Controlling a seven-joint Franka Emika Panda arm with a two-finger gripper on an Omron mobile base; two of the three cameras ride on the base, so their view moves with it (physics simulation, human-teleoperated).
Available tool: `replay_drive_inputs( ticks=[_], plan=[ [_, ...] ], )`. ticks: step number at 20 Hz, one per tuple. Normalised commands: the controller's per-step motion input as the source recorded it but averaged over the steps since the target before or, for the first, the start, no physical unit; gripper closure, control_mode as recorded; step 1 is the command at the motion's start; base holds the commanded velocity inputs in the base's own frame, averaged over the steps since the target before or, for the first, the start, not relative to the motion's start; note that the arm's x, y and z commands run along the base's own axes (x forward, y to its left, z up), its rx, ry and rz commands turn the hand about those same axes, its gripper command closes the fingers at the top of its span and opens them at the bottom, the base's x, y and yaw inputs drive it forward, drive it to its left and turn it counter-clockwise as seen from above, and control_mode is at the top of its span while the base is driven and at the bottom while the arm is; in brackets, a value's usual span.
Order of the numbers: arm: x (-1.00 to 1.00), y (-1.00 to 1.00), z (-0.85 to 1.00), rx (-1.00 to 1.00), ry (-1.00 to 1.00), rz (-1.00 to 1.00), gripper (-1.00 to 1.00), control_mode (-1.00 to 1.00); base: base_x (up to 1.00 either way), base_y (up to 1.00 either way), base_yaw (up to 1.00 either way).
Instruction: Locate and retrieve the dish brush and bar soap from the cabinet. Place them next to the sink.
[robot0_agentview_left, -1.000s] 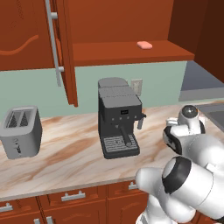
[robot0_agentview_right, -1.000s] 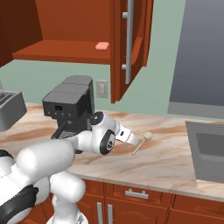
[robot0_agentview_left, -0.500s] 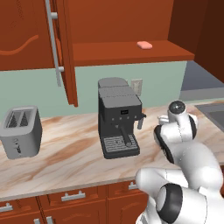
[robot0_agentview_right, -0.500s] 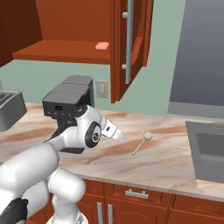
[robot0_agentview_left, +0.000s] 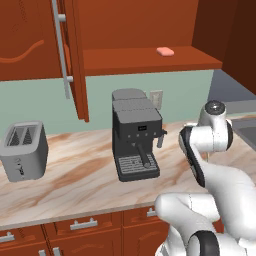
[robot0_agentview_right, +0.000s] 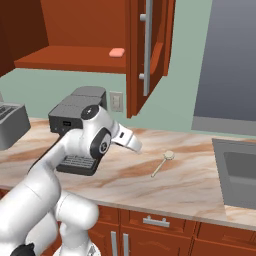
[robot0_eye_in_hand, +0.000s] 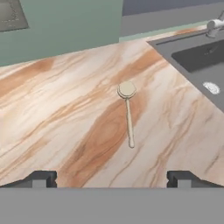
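Dish brush (robot0_eye_in_hand: 127, 109) lies loose on the marbled surface (robot0_eye_in_hand: 65, 118), head toward 12 o'clock in the hand view, with the sink (robot0_eye_in_hand: 197, 61) near at its 2 o'clock, so that none of the job looks done. Bar soap (robot0_agentview_right: 116, 52) sits on the shelf of the open cabinet (robot0_agentview_right: 150, 50), not yet fetched. The tool (robot0_eye_in_hand: 112, 178) hangs above the brush with its jaws spread wide and nothing between them

Marbled counter (robot0_agentview_right: 190, 185): dish brush (robot0_agentview_right: 163, 162) lying flat, left of sink (robot0_agentview_right: 239, 172); coffee machine (robot0_agentview_right: 75, 127) further left. Above: open cabinet (robot0_agentview_right: 95, 35), 1 bar soap (robot0_agentview_right: 116, 52) on its shelf.
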Motion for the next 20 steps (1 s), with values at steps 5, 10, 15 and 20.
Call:
replay_drive_inputs(
  ticks=[5,10,15,20],
  plan=[
    [-0.39,0.34,0.45,-0.02,-0.03,0.19,-1.0,-1.0,0.0,0.0,0.0],
    [-0.39,0.28,0.46,0.0,-0.12,0.18,-1.0,-1.0,0.0,0.0,0.0],
    [-0.36,0.33,0.66,-0.01,-0.21,0.14,-1.0,-1.0,0.0,0.0,0.0],
    [-0.34,0.15,0.78,0.0,-0.17,0.02,-1.0,-1.0,0.0,0.0,0.0]
  ],
)
